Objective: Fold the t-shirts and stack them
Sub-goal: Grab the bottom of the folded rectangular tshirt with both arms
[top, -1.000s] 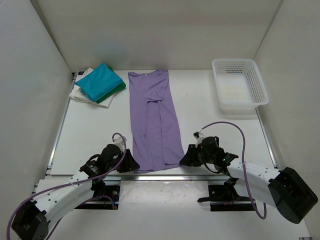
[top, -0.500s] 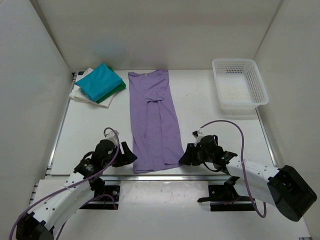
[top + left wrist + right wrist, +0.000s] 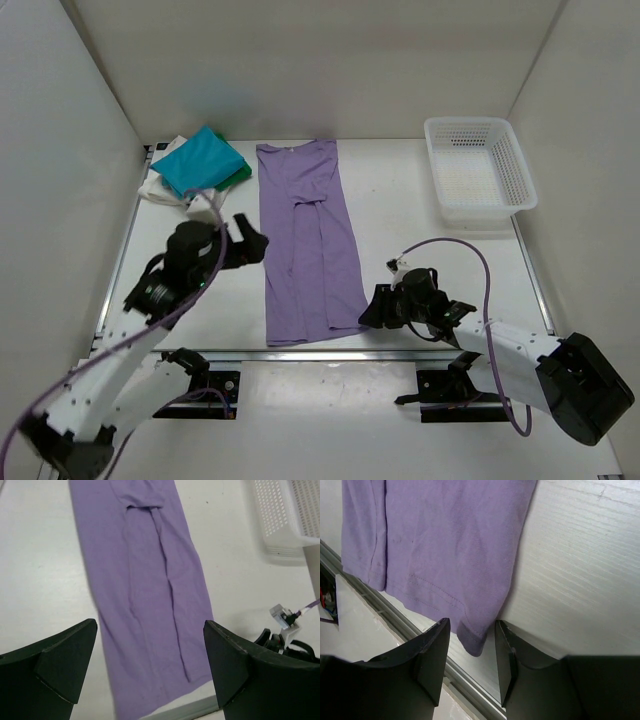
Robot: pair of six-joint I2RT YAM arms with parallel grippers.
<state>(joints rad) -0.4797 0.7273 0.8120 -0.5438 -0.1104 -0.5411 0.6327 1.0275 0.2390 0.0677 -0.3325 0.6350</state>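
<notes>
A lavender t-shirt lies flat in a long narrow strip down the middle of the table, its hem at the near edge. My left gripper hangs open above the table, just left of the strip; in the left wrist view the shirt spreads below its wide-apart fingers with nothing between them. My right gripper sits low at the shirt's near right corner. Its jaws stand open on either side of the hem corner, not pinching it. Teal, dark green and white folded t-shirts are stacked at the far left.
A white lattice basket stands at the far right, also seen in the left wrist view as the basket. A metal rail runs along the table's near edge, right under the shirt's hem. White walls enclose the table on three sides.
My left gripper opened, rose from the shirt's near left corner and swung away toward the far left. The right gripper's jaws widened in place. The shirt has not moved.
</notes>
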